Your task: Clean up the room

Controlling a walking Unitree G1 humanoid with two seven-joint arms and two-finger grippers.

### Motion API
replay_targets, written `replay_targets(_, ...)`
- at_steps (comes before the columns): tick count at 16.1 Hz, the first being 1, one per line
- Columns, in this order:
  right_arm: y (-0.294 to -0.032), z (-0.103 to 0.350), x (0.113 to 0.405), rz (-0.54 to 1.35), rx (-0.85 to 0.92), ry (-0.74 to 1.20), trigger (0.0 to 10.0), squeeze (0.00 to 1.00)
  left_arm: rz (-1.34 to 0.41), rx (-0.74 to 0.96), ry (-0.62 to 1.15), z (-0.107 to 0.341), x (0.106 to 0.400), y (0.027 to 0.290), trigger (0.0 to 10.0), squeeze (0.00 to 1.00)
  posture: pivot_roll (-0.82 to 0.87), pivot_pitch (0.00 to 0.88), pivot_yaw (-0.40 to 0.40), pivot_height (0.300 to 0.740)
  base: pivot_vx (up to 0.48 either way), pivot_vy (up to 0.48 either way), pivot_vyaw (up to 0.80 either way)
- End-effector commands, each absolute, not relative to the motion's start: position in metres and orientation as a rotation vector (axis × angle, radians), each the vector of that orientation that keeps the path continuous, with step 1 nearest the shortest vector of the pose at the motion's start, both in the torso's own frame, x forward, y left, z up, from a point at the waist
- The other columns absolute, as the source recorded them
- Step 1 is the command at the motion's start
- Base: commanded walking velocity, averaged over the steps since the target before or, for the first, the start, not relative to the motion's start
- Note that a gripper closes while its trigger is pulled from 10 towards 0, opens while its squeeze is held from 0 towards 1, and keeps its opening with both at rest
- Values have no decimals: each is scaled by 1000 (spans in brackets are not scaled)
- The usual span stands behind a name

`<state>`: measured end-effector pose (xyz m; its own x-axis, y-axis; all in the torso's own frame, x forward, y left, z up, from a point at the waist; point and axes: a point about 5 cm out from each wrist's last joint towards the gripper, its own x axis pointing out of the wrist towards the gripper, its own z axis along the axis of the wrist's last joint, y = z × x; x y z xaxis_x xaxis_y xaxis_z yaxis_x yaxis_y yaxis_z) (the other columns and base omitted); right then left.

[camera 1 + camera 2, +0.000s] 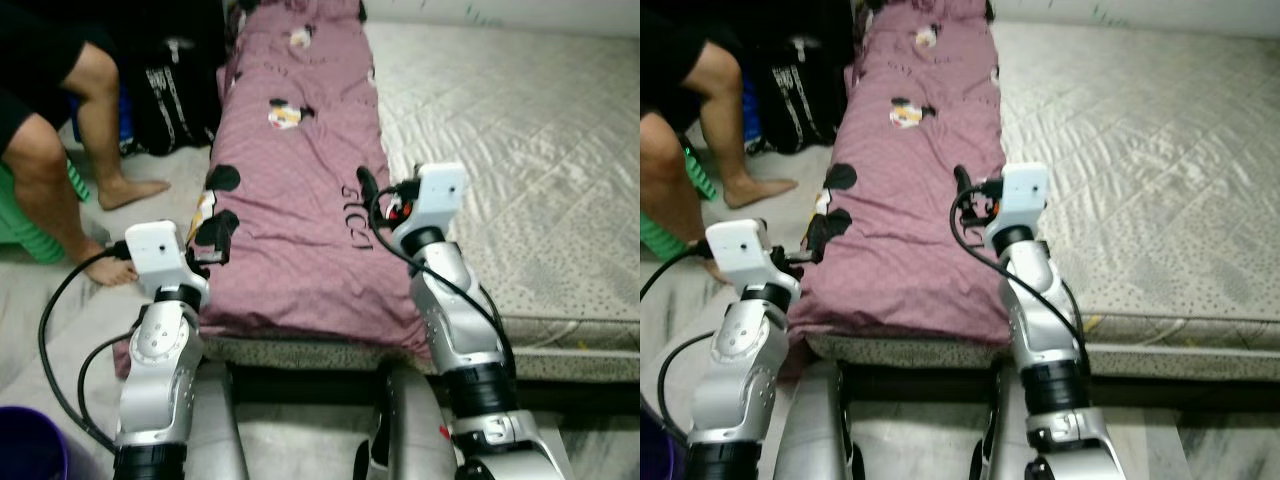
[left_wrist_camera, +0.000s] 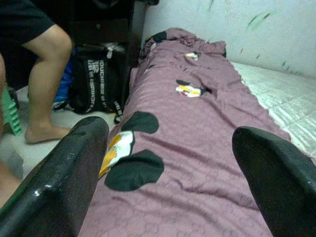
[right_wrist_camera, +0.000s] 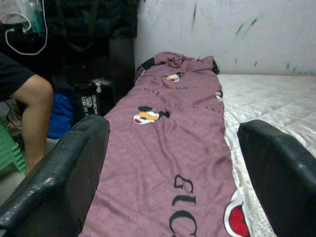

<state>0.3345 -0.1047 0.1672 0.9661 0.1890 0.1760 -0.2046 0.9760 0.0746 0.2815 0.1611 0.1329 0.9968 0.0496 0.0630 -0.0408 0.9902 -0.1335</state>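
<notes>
Both silver arms are seen raised over the near end of the mattress [image 1: 520, 170], which serves as the landmark below. At the mattress's near left corner the left gripper [image 1: 212, 256] is held, its two black fingers [image 2: 64, 182] spread wide apart with nothing between them, just above the edge of the purple blanket [image 1: 295, 190]. Further toward the mattress's middle the right gripper [image 1: 372, 190] is held above the same blanket, its fingers [image 3: 64, 173] likewise parted and empty.

Along the mattress's left side the purple blanket is laid as a long strip from the near edge to the far wall, bunched at the far end; black lettering and cartoon prints are seen on it. To the right of the blanket the mattress's quilted grey surface is left bare.

On the floor to the left of the mattress a person's bare legs [image 1: 95, 130] are seen, with a black bag [image 1: 175, 90] standing beside them, against the mattress's left side. Something green [image 1: 25, 225] is partly visible by the person's legs.
</notes>
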Motion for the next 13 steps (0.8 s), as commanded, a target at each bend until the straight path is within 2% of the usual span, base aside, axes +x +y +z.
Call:
replay_targets(1,-108,171,338,183,88,-187,10000,0,46,-134,-76,135,284,159,10000,0,70,0,-13,595,0,0,0)
replay_targets(6,-112,170,342,151,77,-190,10000,0,76,-129,-67,134,289,161,10000,0,66,0,-13,655,0,0,0)
replay_targets(7,-114,169,343,141,70,-191,10000,0,72,-134,-69,134,289,159,10000,0,66,0,-13,680,0,0,0)
replay_targets(13,-115,160,342,127,53,-177,10000,0,62,-128,-74,135,291,155,10000,0,65,0,-11,740,0,0,0)
